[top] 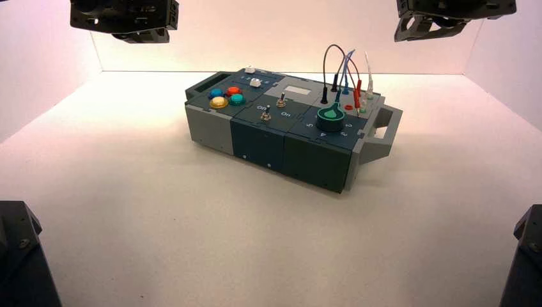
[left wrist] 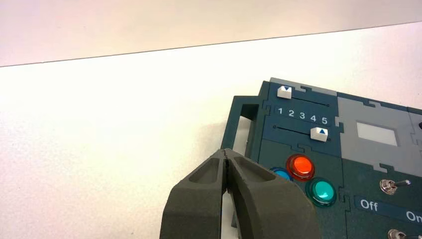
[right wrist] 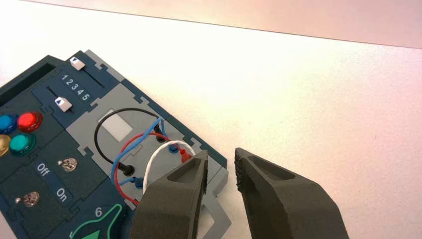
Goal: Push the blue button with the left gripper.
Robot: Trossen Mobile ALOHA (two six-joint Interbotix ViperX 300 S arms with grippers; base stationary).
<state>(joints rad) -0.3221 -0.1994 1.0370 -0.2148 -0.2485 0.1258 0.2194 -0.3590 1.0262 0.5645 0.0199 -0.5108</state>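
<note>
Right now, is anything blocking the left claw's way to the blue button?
Nothing visible does. The left gripper, fingers shut, hangs above the box's button end; the blue button lies uncovered beside the red button.

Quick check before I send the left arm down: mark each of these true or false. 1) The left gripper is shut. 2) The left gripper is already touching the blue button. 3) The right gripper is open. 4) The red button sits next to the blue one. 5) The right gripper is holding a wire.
1) True: in the left wrist view the left gripper has its fingertips together.
2) False: in the high view it hangs well above the box, clear of the blue button.
3) True: the right gripper shows a clear gap between its fingers.
4) True: the red button is right beside the blue one.
5) False: it holds nothing; the wires stay plugged in.
</note>
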